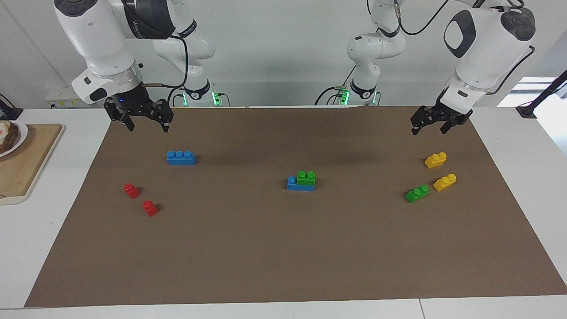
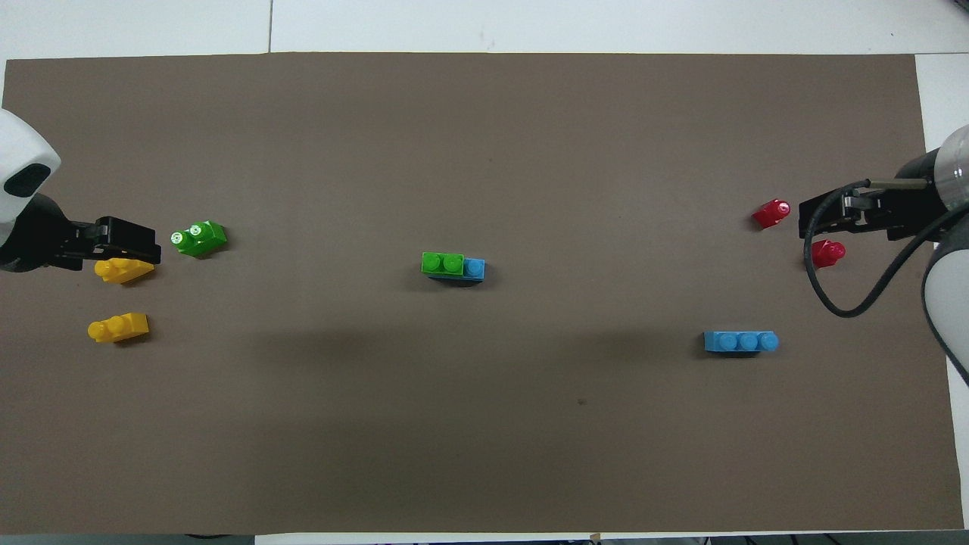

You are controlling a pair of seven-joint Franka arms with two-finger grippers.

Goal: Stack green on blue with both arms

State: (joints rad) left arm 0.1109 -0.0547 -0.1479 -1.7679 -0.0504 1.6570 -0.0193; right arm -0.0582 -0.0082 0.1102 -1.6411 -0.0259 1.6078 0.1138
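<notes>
A green brick (image 1: 306, 177) sits stacked on one end of a blue brick (image 1: 293, 184) at the middle of the mat; the stack also shows in the overhead view, green (image 2: 442, 263) on blue (image 2: 475, 268). A second blue brick (image 1: 180, 157) (image 2: 740, 341) lies alone toward the right arm's end. A second green brick (image 1: 417, 193) (image 2: 198, 238) lies toward the left arm's end. My right gripper (image 1: 147, 126) (image 2: 808, 218) is open and empty, raised over the mat near the red bricks. My left gripper (image 1: 428, 129) (image 2: 144, 246) is open and empty, raised over the yellow bricks.
Two yellow bricks (image 1: 435, 160) (image 1: 444, 182) lie beside the loose green brick. Two small red bricks (image 1: 131, 190) (image 1: 150, 208) lie farther from the robots than the loose blue brick. A wooden board (image 1: 26, 159) with a plate stands off the brown mat (image 1: 283, 248) at the right arm's end.
</notes>
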